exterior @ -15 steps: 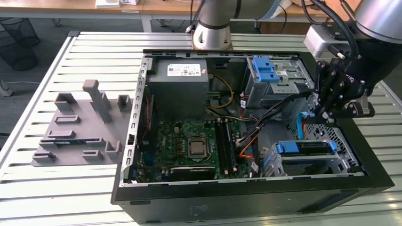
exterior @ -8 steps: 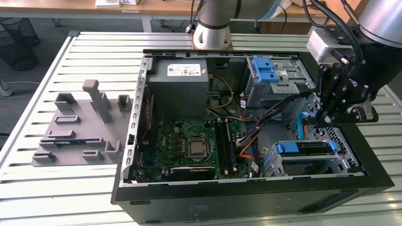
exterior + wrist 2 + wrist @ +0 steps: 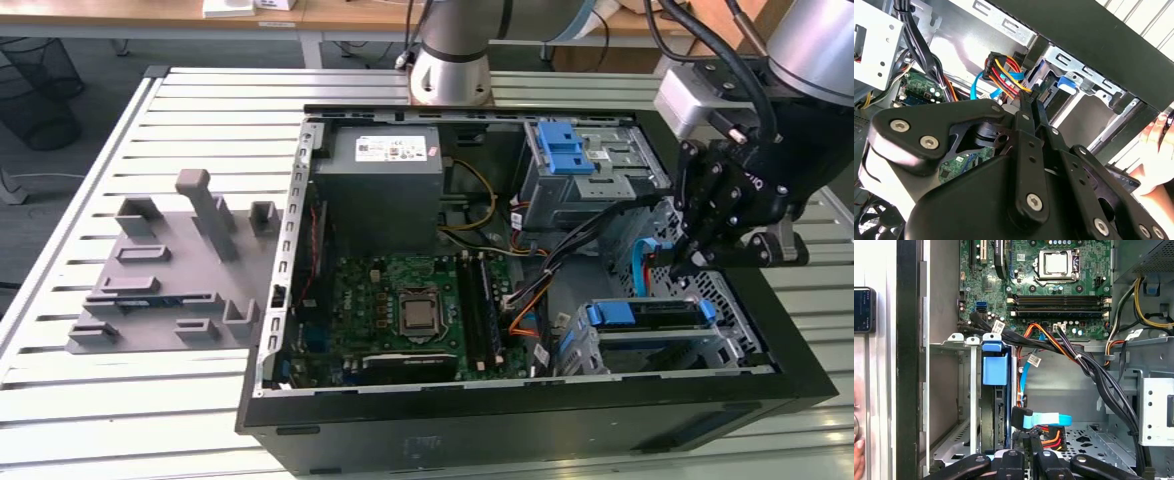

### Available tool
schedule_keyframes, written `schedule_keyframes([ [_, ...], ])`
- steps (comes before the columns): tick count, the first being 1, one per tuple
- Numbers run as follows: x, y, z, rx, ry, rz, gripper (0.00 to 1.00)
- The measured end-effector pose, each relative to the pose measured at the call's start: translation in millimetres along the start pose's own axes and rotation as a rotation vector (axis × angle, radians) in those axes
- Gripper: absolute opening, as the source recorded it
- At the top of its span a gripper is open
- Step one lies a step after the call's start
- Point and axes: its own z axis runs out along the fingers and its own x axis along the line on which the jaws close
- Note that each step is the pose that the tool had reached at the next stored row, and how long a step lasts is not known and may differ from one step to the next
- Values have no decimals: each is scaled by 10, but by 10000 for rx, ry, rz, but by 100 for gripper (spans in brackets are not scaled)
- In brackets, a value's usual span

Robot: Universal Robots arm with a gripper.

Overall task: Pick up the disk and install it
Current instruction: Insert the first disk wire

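Note:
The disk [image 3: 651, 316], silver with a bright blue carrier frame, sits inside the metal drive cage [image 3: 741, 345] at the case's corner nearest the exterior view's right. In the first wrist view its blue tab [image 3: 995, 367] stands out of the cage slot. My gripper [image 3: 691, 262] hangs just above and behind that cage, among the cables. In both wrist views the fingers [image 3: 1029, 130] are pressed together, with a black cable connector [image 3: 1021, 416] at their tips. A light blue flat cable [image 3: 1050, 419] and red, yellow and orange wires [image 3: 1004, 67] run from the connectors there.
The open black case [image 3: 534, 440] holds a green motherboard [image 3: 407, 310], a grey power-supply box [image 3: 380, 165] and an upper cage with a blue latch [image 3: 567, 150]. Black cable bundles [image 3: 1094, 375] cross the bay. A grey fixture [image 3: 167, 270] lies beside the case. A person's hand [image 3: 1154, 145] rests outside the case wall.

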Motion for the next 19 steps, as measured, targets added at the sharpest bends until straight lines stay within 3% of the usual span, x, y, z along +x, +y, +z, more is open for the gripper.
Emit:
schedule_keyframes([
  [10,14,0,1,0,0,0,16],
  [19,142,-3,8,0,-1,0,16],
])
